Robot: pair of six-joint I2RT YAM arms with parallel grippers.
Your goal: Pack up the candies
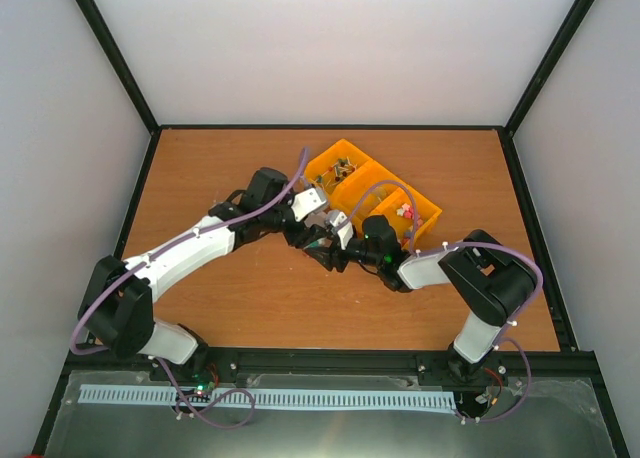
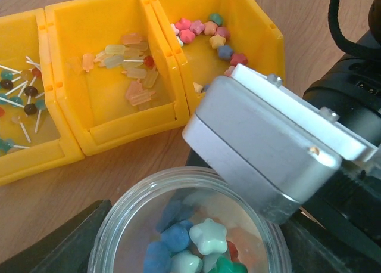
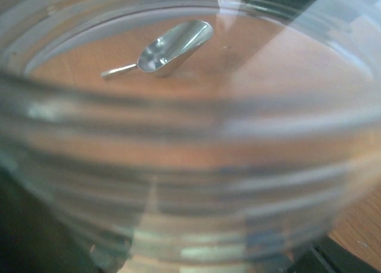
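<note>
Where the two arms meet beside the yellow bins (image 1: 350, 183), the left gripper (image 1: 312, 240) and right gripper (image 1: 342, 256) nearly touch.

From the left wrist, star-shaped candies (image 2: 178, 240) sit in a clear jar (image 2: 119, 222) between its fingers (image 2: 65, 249), with more in the rightmost bin (image 2: 262, 40). Whether the fingers press the jar, I can't tell.

From the right wrist, the blurred jar wall fills the view, with a metal scoop (image 3: 172, 46) on the table (image 3: 360, 222) beyond. Its grip is unclear too.
</note>
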